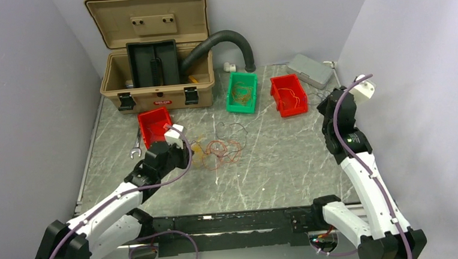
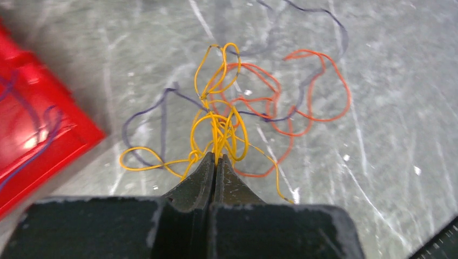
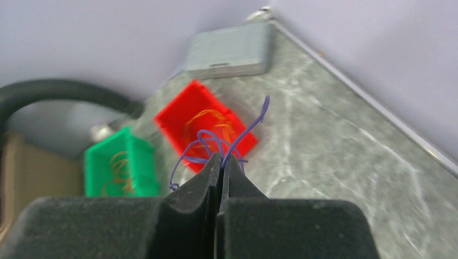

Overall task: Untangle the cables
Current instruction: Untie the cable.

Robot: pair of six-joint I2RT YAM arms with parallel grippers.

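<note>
While the left gripper (image 2: 216, 161) is pinching a yellow wire (image 2: 219, 121) shut between its tips, at the tangle (image 1: 219, 151) lying in the middle of the bench (image 1: 277, 168), the right gripper (image 3: 221, 161) is clamping one separated purple wire (image 3: 246, 127) aloft near the far right corner. Thin strands are already lying in the green bin (image 1: 242, 92) and the far red bin (image 1: 289, 94). An orange wire (image 2: 318, 81), the yellow wire and a dark wire (image 2: 162, 102) are lying interlaced; the untangling is judged partly done.
</note>
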